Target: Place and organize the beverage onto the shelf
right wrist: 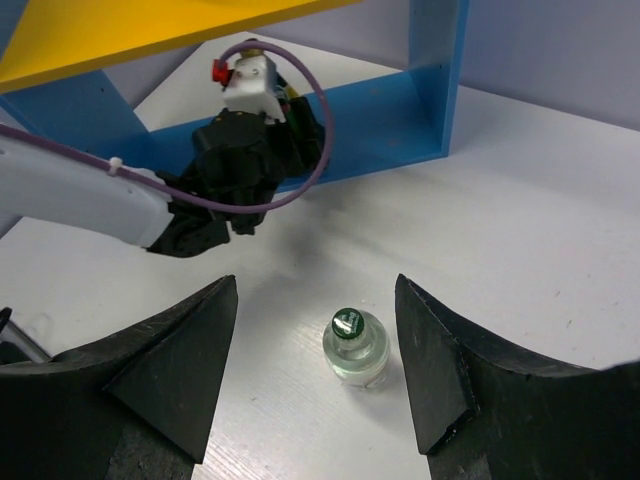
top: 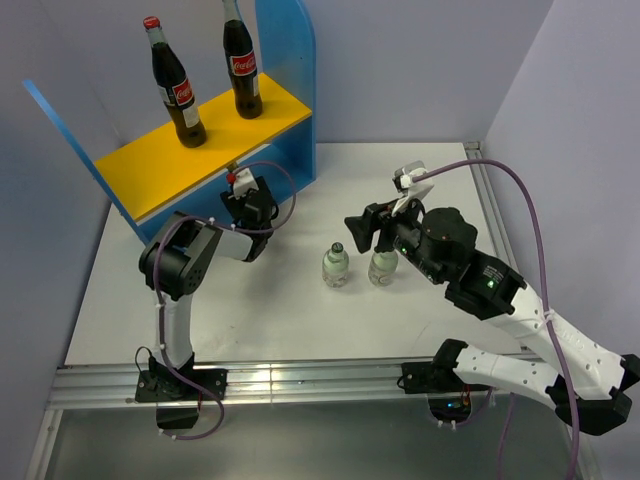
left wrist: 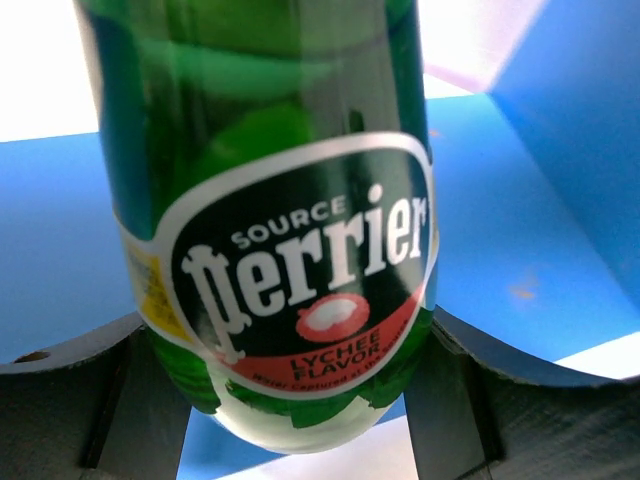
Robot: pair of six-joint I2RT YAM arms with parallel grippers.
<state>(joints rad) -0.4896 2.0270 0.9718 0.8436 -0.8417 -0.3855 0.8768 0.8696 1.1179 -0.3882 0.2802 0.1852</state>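
Top view: blue-panelled shelf (top: 290, 150) with a flat yellow-orange top board (top: 150, 165) at the back left of the white table (top: 260, 310). Two tall dark cola bottles with red caps and labels (top: 178, 85) (top: 242, 65) stand upright on the board, apart from each other. Two small clear bottles with green caps (top: 336, 266) (top: 383, 266) stand side by side on the table, near centre. The left gripper (top: 248, 200) reaches in under the board; its fingertips are hidden here. The right gripper (top: 358, 235) hangs well above and behind the clear pair.

Left wrist view: left gripper (left wrist: 290, 425) is clamped on a small dark green glass bottle (left wrist: 290, 250) with a white-lettered label. The dark fingers (left wrist: 120, 400) press its lower sides. Blue shelf panels (left wrist: 530, 230) lie close behind.

Right wrist view: right gripper (right wrist: 315, 370) has its fingers (right wrist: 180, 370) spread apart, gripping nothing. One small clear bottle (right wrist: 355, 348) stands upright on the table below the gap, untouched. The left gripper (right wrist: 250, 160) sits inside the shelf (right wrist: 430, 100), under the board.
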